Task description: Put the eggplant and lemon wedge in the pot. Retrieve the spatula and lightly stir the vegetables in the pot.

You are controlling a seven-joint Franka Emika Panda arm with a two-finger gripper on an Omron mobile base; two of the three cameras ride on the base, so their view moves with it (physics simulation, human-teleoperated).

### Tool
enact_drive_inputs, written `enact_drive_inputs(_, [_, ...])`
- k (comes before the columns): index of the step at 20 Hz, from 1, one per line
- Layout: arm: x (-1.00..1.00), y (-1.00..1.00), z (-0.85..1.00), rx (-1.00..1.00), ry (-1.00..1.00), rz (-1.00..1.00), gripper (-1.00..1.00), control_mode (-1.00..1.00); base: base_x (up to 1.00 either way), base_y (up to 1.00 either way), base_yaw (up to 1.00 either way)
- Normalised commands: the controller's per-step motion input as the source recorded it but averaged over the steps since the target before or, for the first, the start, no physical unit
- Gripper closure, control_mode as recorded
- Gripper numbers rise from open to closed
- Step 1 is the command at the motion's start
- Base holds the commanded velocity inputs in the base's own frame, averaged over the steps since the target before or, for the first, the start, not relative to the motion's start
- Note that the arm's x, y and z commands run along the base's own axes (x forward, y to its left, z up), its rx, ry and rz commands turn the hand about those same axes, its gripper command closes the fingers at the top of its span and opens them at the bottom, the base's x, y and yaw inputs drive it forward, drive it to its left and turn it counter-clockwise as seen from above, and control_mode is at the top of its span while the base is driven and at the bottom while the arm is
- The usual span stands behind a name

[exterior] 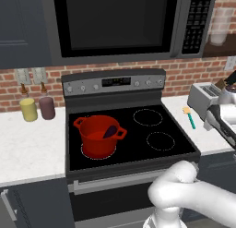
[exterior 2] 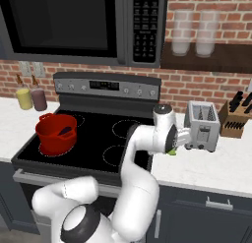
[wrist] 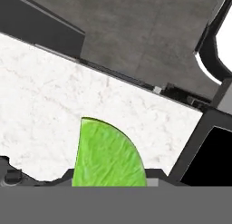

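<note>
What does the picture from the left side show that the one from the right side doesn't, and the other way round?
The left base view alone shows the spatula lying on the counter right of the stove.

The right base view alone shows two glass jars on a shelf and a sliver of green lemon wedge at the arm's end.

Both show the pot on the stove's front left burner with the eggplant inside, the toaster, the knife block, the microwave and two bottles.

Toaster [exterior 2: 202, 125] beside knife block [exterior 2: 236, 116] on counter; microwave [exterior: 120, 21] above stove [exterior: 138, 130].
</note>
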Motion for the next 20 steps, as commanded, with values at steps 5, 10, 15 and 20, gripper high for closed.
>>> enact_drive_inputs(5, [-0.13,1.00,1.00,-0.12,-0.08,0.23,1.00,-1.00,0.00,0.00,0.00])
enact_drive_inputs(10, [0.00,1.00,0.67,-0.04,-0.01,0.26,1.00,-1.00,0.00,0.00,0.00])
enact_drive_inputs(15, [0.00,1.00,0.03,-0.01,-0.02,0.23,1.00,-1.00,0.00,0.00,0.00])
enact_drive_inputs(20, [0.00,1.00,0.02,-0.01,-0.07,0.19,1.00,-1.00,0.00,0.00,0.00])
